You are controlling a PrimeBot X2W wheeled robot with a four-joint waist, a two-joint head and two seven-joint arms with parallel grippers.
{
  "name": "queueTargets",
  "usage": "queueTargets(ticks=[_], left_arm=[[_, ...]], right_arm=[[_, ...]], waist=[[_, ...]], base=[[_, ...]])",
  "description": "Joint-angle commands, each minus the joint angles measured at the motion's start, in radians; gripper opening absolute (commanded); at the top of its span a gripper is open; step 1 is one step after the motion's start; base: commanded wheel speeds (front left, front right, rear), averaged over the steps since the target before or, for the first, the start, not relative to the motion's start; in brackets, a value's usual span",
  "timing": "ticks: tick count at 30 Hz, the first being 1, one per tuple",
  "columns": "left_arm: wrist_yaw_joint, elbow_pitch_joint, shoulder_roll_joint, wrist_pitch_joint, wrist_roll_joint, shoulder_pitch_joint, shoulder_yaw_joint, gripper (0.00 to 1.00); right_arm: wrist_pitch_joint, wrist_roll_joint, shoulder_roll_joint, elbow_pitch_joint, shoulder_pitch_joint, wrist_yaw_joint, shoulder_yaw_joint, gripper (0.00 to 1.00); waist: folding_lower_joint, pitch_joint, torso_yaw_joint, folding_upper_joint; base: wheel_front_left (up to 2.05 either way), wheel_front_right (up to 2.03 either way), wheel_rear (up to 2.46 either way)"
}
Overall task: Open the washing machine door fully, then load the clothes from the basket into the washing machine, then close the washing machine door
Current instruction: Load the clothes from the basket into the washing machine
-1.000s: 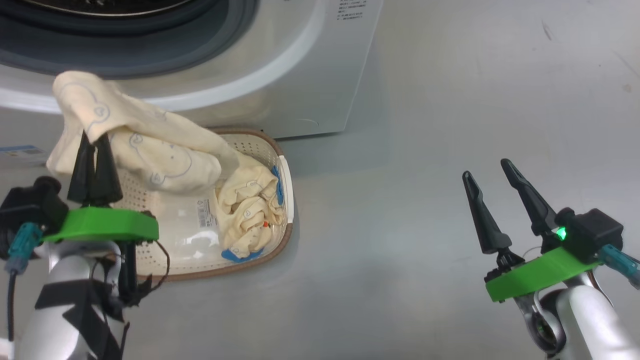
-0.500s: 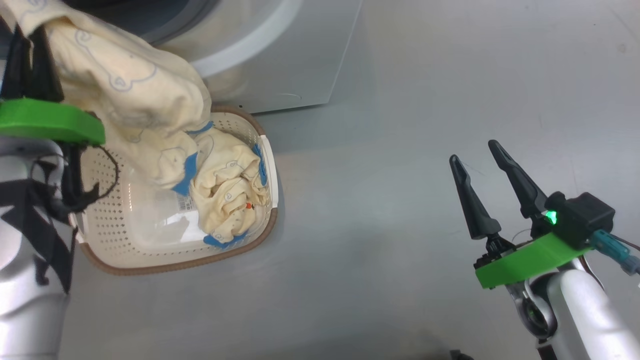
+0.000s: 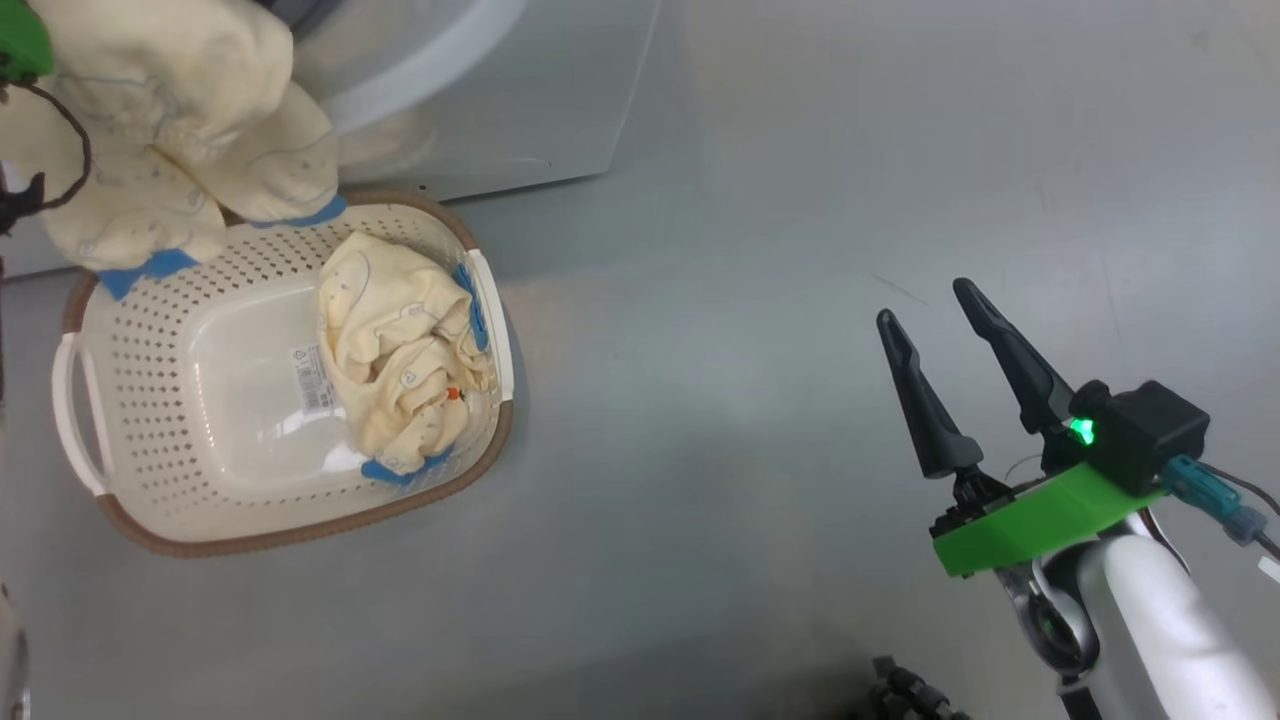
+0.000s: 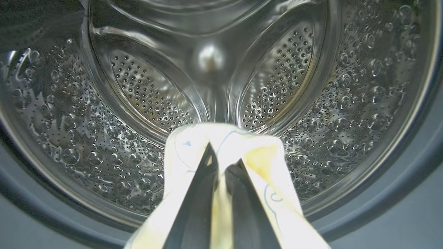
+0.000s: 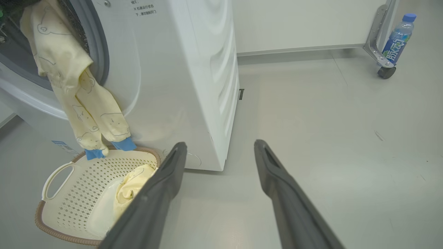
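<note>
My left gripper is shut on a cream-yellow garment and faces the shiny perforated drum from just outside the grey seal. The held garment hangs down the washing machine front, with its blue cuffs just above the basket. In the head view the garment dangles at the top left. A second garment lies bunched at the right end of the basket. My right gripper stands open and empty over the floor, far right of the basket. The washing machine door is out of view.
The basket's left half shows its bare base with a label sticker. Grey floor stretches between the basket and my right gripper. At the far right of the right wrist view, a blue-capped bottle stands by a metal caster leg.
The left gripper has lifted the garment up out of the basket to the drum opening. The head camera has shifted too. The right gripper has stayed open in about the same place.
</note>
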Motion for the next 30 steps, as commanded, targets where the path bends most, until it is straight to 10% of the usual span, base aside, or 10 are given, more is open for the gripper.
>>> queueTargets(ticks=[1, 30], left_arm=[[-0.003, -0.018, 0.058, 0.002, 0.004, -0.053, 0.02, 0.0], [0.033, 0.166, 0.127, -0.179, 0.119, -0.449, -0.064, 0.0]], right_arm=[[-0.009, 0.006, -0.005, -0.031, -0.011, 0.0, 0.016, 1.0], [-0.01, 0.018, 0.022, -0.043, -0.003, 0.0, 0.069, 1.0]], waist=[[0.0, 0.032, -0.011, 0.0], [0.0, 0.2, -0.06, 0.0]], base=[[0.0, 0.0, 0.0], [0.0, 0.0, 0.0]])
